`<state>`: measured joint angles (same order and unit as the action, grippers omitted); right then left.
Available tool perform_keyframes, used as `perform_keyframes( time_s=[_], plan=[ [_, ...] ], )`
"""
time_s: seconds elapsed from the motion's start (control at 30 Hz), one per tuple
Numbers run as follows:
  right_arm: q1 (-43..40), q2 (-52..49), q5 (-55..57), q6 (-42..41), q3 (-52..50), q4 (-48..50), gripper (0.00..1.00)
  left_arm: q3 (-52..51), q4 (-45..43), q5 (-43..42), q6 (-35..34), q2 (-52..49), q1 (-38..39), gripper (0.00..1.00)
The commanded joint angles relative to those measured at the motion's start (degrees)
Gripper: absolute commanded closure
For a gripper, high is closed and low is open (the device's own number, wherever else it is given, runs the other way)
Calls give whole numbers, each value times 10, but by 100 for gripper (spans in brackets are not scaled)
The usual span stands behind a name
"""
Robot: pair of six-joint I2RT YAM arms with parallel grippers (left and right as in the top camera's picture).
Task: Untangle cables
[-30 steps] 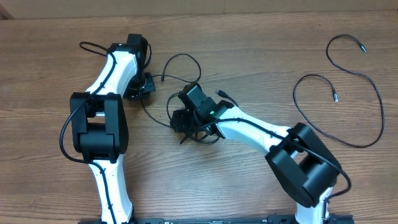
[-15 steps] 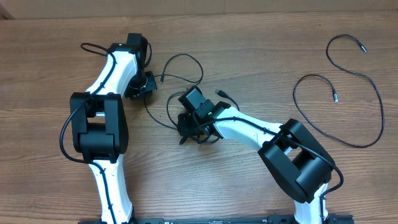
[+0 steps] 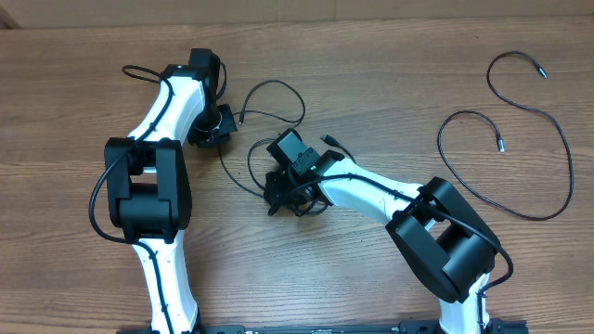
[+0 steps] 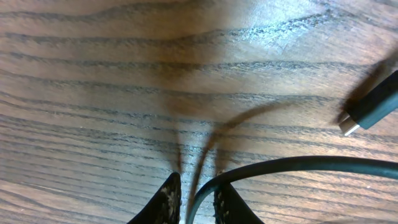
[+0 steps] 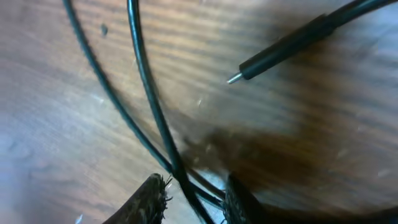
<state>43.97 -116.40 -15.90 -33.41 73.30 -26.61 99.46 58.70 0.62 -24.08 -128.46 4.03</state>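
— What changed?
— The right gripper (image 5: 194, 199) has closed in onto the tangle (image 3: 302, 208) of cables. Two strands (image 5: 149, 106) run between its jaws, grip unclear.
— And left of the tangle?
— The left gripper (image 4: 198, 202) has one strand (image 4: 298, 165) loose between its jaws, seemingly ready to pull apart.

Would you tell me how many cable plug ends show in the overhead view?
4. Two plug ends on the separated cable at right, one beside the left gripper, one near the right gripper. Others may hide in the tangle.
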Motion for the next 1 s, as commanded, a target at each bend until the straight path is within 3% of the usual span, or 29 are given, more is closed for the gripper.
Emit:
perform_keyframes(
  time_s=[0.0, 0.27, 0.43, 0.77, 0.93, 0.97],
  plan=[
    [3, -2, -52, 0, -2, -2, 70, -4, -2, -7, -8, 3, 0, 82],
    [5, -12, -26, 0, -7, -5, 78, -4, -3, -7, -8, 3, 2, 81],
    [8, -24, -26, -20, -7, -5, 94, -4, -3, -9, -8, 3, 2, 82],
    [8, -23, -47, -19, -6, -14, 96, -4, 6, -34, -8, 3, 2, 84],
    [-14, -21, -128, 47, 14, -4, 96, -4, 31, -21, -1, 3, 2, 81],
    [-34, -16, -173, 64, 32, -3, 96, -4, 43, 9, -2, 3, 2, 85]
  ],
)
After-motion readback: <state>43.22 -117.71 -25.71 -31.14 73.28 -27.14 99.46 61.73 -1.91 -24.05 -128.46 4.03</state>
